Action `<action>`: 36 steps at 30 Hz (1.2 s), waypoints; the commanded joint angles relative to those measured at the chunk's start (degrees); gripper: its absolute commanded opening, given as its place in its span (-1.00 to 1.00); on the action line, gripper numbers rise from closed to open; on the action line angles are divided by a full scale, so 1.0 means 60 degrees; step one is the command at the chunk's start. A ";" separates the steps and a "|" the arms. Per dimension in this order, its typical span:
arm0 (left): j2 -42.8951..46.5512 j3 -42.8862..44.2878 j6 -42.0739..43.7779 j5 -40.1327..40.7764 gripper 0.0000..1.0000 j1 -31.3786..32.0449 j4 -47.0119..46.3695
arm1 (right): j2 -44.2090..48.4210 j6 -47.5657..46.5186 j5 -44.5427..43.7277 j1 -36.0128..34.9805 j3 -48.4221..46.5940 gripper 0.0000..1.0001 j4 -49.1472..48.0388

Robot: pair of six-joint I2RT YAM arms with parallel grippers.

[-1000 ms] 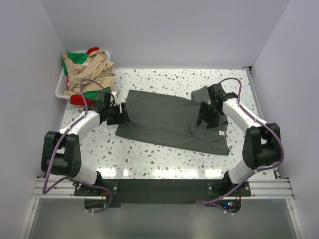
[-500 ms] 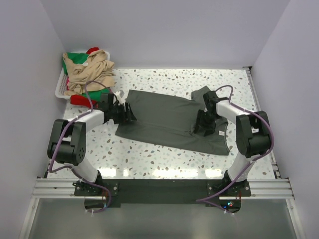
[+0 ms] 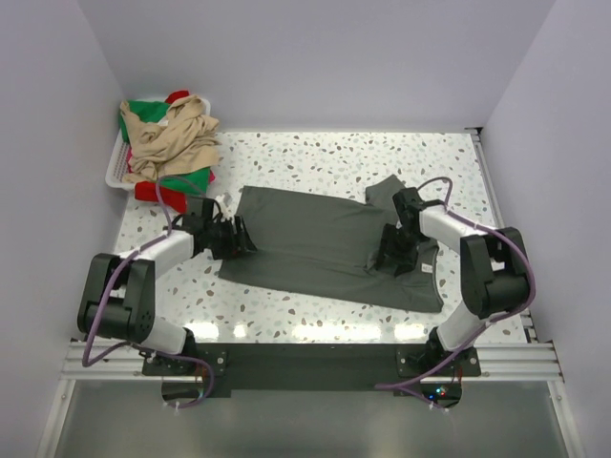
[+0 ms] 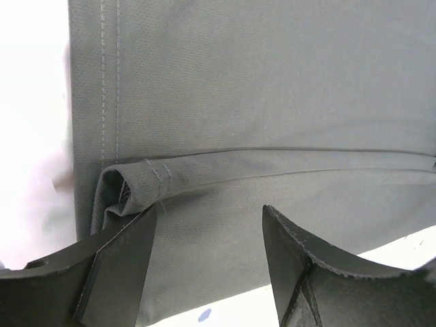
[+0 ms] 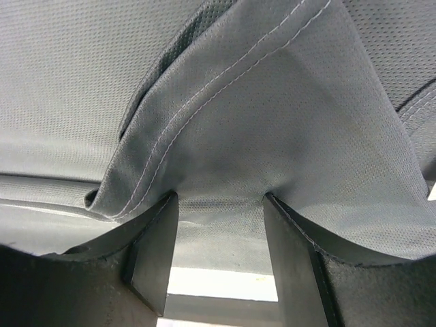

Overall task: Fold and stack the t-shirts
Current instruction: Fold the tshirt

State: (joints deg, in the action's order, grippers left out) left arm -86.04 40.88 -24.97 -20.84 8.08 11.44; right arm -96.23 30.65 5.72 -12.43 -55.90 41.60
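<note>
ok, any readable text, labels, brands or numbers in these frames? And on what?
None readable in any view.
The grey t-shirt shows only plain weave and stitching in both wrist views, and no label print can be made out from above.
The clothes heaped in the basket show no print.

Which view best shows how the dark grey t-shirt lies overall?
Top external: the whole dark grey cloth t-shirt lies spread on the speckled table. Left wrist shows only part of it, with a stitched hem and a fold across; right wrist shows only another part, with a stitched hem.
</note>
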 commanded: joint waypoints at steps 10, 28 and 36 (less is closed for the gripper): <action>0.1713 0.0245 0.0060 0.0031 0.40 0.0368 0.1783 | 0.1199 0.0136 -0.0452 0.0005 -0.0275 0.17 0.2248; -0.1743 0.5094 0.0383 0.1188 0.45 0.0280 0.1360 | -0.4087 -0.1724 -0.2095 0.1675 -0.7775 -0.09 0.0288; -0.2022 0.5154 0.0368 0.1100 0.45 0.0280 0.0862 | -0.5524 -0.2150 -0.1920 0.1690 -0.8950 -0.11 -0.0239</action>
State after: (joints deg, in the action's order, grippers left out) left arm -97.78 69.89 -24.23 -14.63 10.13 19.79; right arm -128.51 19.92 -5.02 -2.44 -106.45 42.28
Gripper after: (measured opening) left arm 0.723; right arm 0.447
